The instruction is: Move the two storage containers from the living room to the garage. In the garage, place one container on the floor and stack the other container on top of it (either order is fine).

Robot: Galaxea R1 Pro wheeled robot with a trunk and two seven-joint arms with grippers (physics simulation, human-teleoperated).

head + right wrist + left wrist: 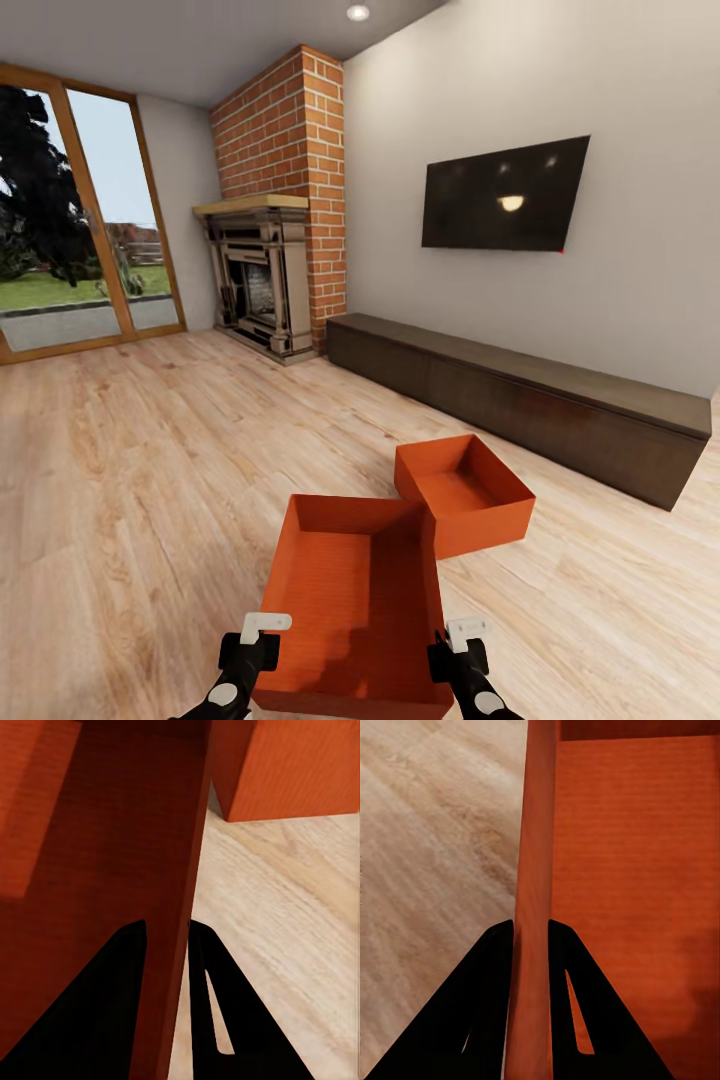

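Two orange-red open-top storage containers stand in the living room. The nearer storage container (355, 600) is between my arms, and its far corner overlaps the second storage container (465, 495), which rests on the wood floor just beyond. My left gripper (262, 640) is shut on the near box's left wall (536, 832), one finger on each side of it. My right gripper (462, 645) clamps the right wall (161, 832) the same way. The second container (300, 765) stands close past that wall. I cannot tell whether the held box is off the floor.
A long dark low cabinet (520, 400) runs along the right wall under a black TV (505, 195). The brick fireplace (270, 270) is at the back and the glass doors (70, 220) are at the left. Open light wood floor (150, 480) spreads to the left.
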